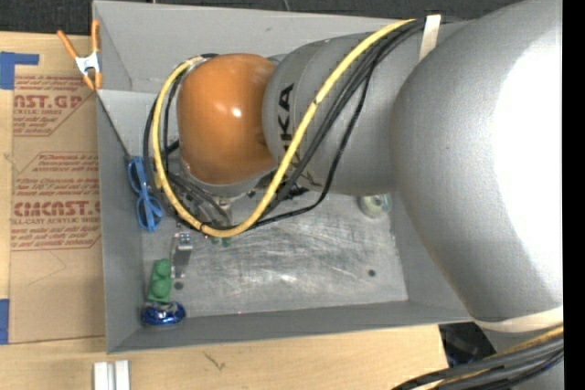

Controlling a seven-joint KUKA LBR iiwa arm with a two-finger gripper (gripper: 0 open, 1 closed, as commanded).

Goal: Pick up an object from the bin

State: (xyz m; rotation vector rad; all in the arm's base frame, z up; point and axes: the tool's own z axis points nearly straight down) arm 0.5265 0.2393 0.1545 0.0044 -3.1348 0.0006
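**Gripper low in the bin, its grasp hidden**

Gripper (194, 213) sits under the rounded orange wrist cover (224, 119), ringed by a loop of yellow and black cables (164, 169). Whether it is released or clenched cannot be told from this angle.

Just below the gripper in the camera view, a small grey metal piece (182, 253) lies on the scratched floor of the grey metal bin (302, 274). It is the nearest loose thing, and whether it touches the gripper cannot be told.

Further below the gripper, beside that piece, lies a small knobbly green plastic object (162, 280). Beyond it, near the bin's corner, is a shiny round blue object (163, 315).

Left of the gripper, a blue plastic frame-like thing (142, 192) leans against the bin's sloping wall. Well to the right of the gripper, a small pale round object (373, 206) shows at the edge of the thick grey arm (475, 151).
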